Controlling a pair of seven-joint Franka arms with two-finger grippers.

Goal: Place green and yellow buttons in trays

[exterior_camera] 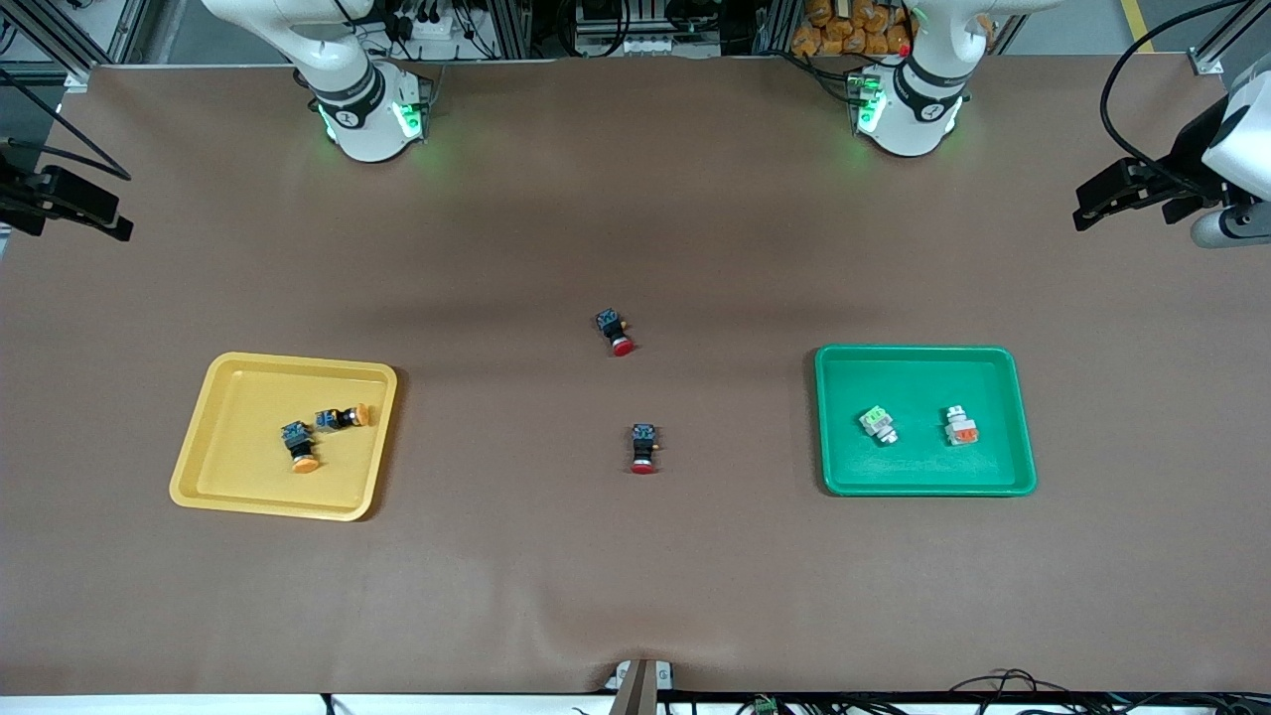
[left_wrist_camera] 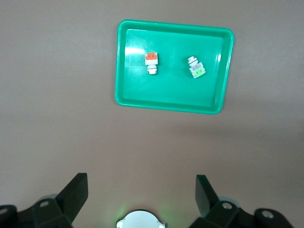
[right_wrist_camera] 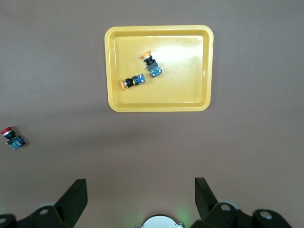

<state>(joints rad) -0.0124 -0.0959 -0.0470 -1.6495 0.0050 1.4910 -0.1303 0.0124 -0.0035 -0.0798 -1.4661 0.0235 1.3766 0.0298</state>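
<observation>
While both arms are waiting high above the table, the left gripper is showing its two dark fingers spread wide at the bottom of the left wrist view, with nothing between them; it is hanging over bare brown table near the green tray. The right gripper is doing the same at the bottom of the right wrist view, jaws fully apart and holding nothing, over bare table near the yellow tray.

Lying in the green tray, at the middle right of the front view, are two whitish-grey square buttons, well apart from each other: the lime-green-faced button and the orange-faced button, the latter sitting closer to the tray's rim toward the left arm's end of the table.

Resting in the yellow tray, at the middle left of the front view, are two round orange-yellow-capped buttons on black-blue bodies. One yellow button is lying on its side, and the other yellow button is sitting just beside it, nearer to the front camera, their bodies almost touching.

Sitting on the bare table between the two trays, near the frame's centre, are two red-capped buttons: one red button farther from the front camera, and another red button nearer to it.
</observation>
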